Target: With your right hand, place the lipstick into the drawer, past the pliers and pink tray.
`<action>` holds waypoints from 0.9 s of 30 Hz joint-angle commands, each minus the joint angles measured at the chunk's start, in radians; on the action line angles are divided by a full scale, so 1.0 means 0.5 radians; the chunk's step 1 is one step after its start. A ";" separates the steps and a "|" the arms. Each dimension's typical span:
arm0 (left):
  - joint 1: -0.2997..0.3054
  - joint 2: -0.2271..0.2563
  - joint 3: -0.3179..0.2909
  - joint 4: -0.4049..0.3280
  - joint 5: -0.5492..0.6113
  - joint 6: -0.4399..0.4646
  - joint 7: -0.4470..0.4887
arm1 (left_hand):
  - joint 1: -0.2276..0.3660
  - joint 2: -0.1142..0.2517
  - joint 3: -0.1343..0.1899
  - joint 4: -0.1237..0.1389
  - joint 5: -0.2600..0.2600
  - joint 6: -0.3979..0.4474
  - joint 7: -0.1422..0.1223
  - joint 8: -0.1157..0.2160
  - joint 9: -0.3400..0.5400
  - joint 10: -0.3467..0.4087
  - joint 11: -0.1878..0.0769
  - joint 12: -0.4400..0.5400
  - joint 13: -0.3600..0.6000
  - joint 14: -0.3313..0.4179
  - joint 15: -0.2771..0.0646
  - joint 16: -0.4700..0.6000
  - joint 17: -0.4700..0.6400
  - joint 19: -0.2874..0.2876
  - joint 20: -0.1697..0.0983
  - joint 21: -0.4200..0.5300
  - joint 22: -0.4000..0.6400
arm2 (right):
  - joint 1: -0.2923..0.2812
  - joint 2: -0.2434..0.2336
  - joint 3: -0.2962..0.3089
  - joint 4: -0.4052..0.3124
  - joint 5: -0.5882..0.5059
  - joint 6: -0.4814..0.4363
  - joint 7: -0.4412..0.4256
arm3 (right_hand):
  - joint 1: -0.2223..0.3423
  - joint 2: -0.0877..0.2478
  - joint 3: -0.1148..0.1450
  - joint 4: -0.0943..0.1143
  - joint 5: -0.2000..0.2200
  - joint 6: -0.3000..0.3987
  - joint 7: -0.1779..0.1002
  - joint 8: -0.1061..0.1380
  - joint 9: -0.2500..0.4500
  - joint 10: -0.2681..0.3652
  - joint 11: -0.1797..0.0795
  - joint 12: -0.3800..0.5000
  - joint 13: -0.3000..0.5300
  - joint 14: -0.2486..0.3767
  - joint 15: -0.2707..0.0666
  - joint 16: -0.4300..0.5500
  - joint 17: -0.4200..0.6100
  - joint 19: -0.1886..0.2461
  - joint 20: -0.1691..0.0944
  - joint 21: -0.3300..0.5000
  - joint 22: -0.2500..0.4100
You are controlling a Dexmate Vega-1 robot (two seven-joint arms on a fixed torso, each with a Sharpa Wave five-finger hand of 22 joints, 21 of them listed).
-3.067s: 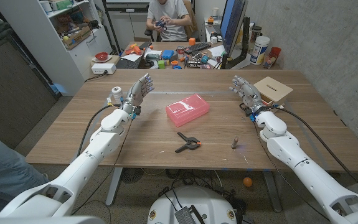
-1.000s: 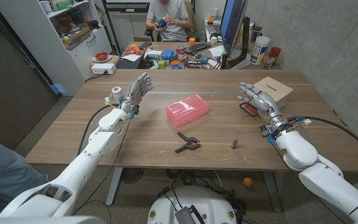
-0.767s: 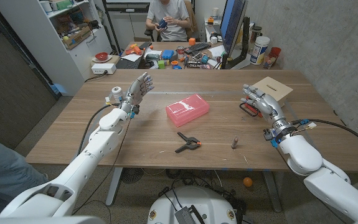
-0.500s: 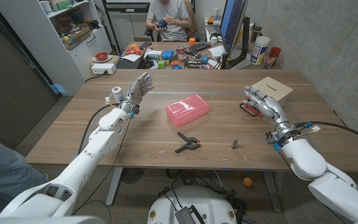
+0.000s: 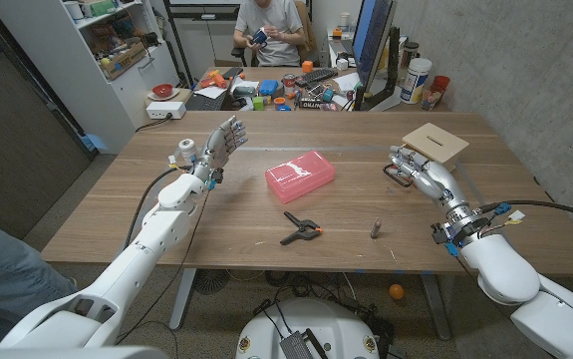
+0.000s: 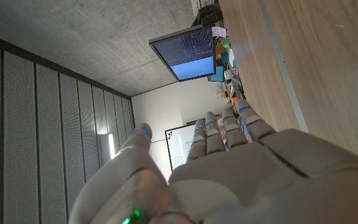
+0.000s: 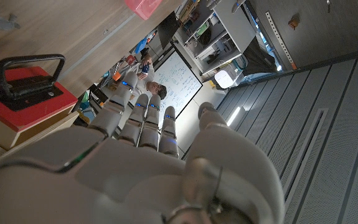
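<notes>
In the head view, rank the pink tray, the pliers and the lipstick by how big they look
1. pink tray, clearly the largest.
2. pliers, smaller.
3. lipstick, smallest.

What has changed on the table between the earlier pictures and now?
The right hand has drawn back toward the robot and turned, fingers now toward the drawer; it holds nothing. The left hand, lipstick, pliers and pink tray stayed in place.
</notes>
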 commanded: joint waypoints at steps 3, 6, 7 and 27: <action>-0.014 0.015 0.021 -0.005 0.018 0.040 -0.030 | -0.007 0.011 0.009 -0.013 0.010 0.016 0.000 0.010 0.009 0.007 0.003 0.008 -0.005 0.008 0.006 0.012 0.009 0.002 0.014 -0.008 0.006 | -0.206 0.008 0.085 -0.194 -0.344 -0.121 -0.076 | 0.022 -0.030 0.006 -0.028 0.003 0.030 -0.012 0.013 0.007 0.018 -0.012 0.001 0.014 0.007 0.001 0.003 -0.003 0.005 0.009 -0.013 0.009; -0.002 0.025 0.017 -0.024 0.015 0.044 -0.030 | -0.008 0.012 0.009 -0.015 0.010 0.021 -0.007 0.011 0.009 0.006 0.004 0.008 -0.008 0.007 0.006 0.012 0.009 0.001 0.016 -0.012 0.006 | -0.231 0.035 0.070 -0.230 -0.506 -0.164 -0.136 | 0.010 -0.075 -0.014 -0.038 -0.002 0.075 -0.035 0.025 0.007 0.028 -0.019 0.002 0.020 0.026 0.001 0.001 -0.014 -0.015 0.033 -0.031 0.010; 0.004 0.026 0.015 -0.028 0.008 0.045 -0.035 | -0.008 0.012 0.009 -0.016 0.010 0.022 -0.010 0.011 0.009 0.005 0.003 0.008 -0.009 0.007 0.006 0.012 0.009 0.000 0.015 -0.013 0.006 | -0.238 0.045 0.065 -0.241 -0.541 -0.180 -0.147 | 0.007 -0.082 -0.017 -0.039 -0.002 0.084 -0.040 0.028 0.008 0.029 -0.020 0.003 0.021 0.029 0.002 0.001 -0.015 -0.017 0.035 -0.033 0.010; 0.027 0.043 0.037 -0.080 0.020 0.052 -0.037 | -0.015 0.017 0.008 -0.025 0.010 0.041 -0.020 0.012 0.010 0.005 0.007 0.008 -0.025 0.005 0.005 0.011 0.009 -0.002 0.031 -0.031 0.007 | -0.386 0.066 0.055 -0.508 -1.275 -0.581 -0.108 | 0.072 -0.129 0.005 -0.090 0.019 0.088 -0.053 0.014 0.008 -0.008 -0.042 -0.020 0.030 -0.025 -0.003 -0.051 -0.054 -0.091 0.044 -0.088 0.009</action>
